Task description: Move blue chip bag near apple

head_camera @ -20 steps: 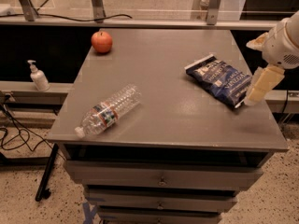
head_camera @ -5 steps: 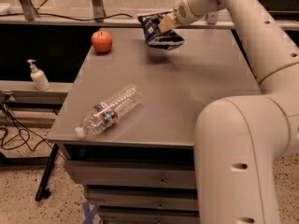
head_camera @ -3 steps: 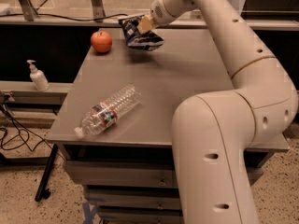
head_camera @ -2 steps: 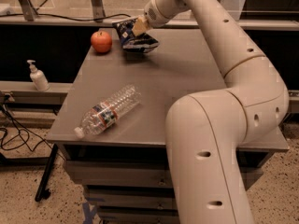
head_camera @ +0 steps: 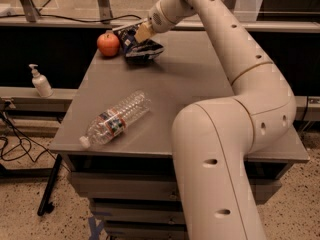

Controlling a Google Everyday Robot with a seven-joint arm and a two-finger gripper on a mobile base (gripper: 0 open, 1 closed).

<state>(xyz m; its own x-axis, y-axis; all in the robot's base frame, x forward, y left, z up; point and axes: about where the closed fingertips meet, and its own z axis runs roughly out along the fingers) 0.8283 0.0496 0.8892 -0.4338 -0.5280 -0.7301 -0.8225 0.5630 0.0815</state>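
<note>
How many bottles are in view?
2: water bottle lying front-left on the table, pump bottle on the left ledge. The tool holds the blue chip bag beside the apple.

Glossy crinkled foil bag [head_camera: 142,50] in smooth plastic pincer [head_camera: 143,33] beside shiny apple [head_camera: 108,44].

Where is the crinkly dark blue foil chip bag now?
Camera view, upper left: chip bag at the table's far edge, beside the round red apple, in the gripper.
</note>
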